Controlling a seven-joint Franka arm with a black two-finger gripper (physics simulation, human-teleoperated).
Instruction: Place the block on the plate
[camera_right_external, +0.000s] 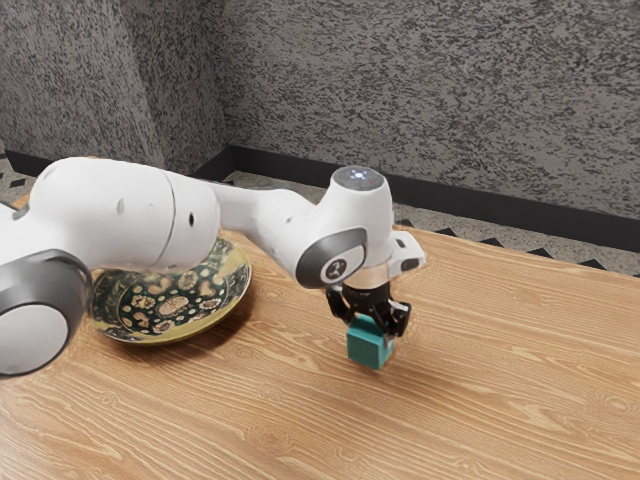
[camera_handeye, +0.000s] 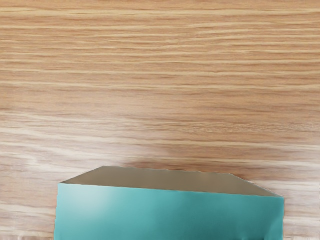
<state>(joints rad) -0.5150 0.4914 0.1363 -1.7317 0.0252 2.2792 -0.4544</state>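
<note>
With my two fingers (camera_right_external: 402, 318) I am pinching the block (camera_right_external: 368, 345) from its two sides, upright and well in from the far edge of the table (camera_right_external: 480, 400), and it is apart from the plate (camera_right_external: 176, 303), which lies toward the exterior view's left.

Teal blk (camera_handeye: 165, 212) right at claw (camera_right_external: 373, 327), partly cut off, w/ pale sheen nr 1 corner; dull brown side tapers away from claw. Wood tbl (camera_handeye: 160, 75) beyond, streaky grain approx. parallel to blk's edge.
</note>
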